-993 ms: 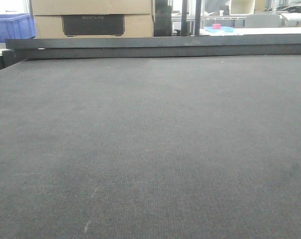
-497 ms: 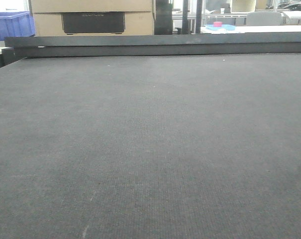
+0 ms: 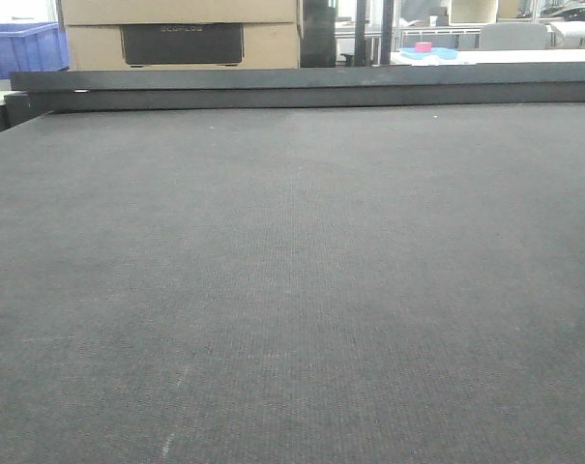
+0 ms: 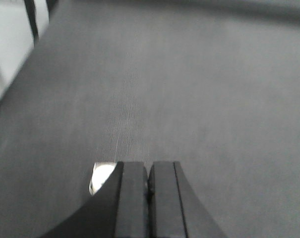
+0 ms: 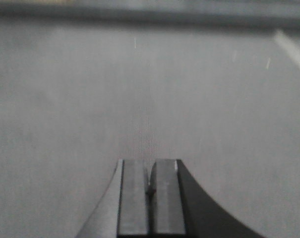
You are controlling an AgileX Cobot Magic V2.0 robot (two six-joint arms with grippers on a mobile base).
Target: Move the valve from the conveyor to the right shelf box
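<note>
The conveyor fills the front view as a wide dark grey woven belt with nothing lying on it in that view, and a dark rail runs along its far edge. A small white object, likely the valve, shows beside my left gripper, and no shelf box shows in any view. My left gripper hangs low over the belt, shut, its two dark fingers pressed together with nothing between them. My right gripper is likewise shut and empty above the belt. Neither arm appears in the front view.
Behind the rail stand a cardboard box, a blue bin at the far left and a small pink object on a table. A pale surface borders the belt's left edge. A small white object lies beside my left finger.
The front view has shifted slightly: the far rail and the background sit a little differently than a second ago. The belt stays bare in that view.
</note>
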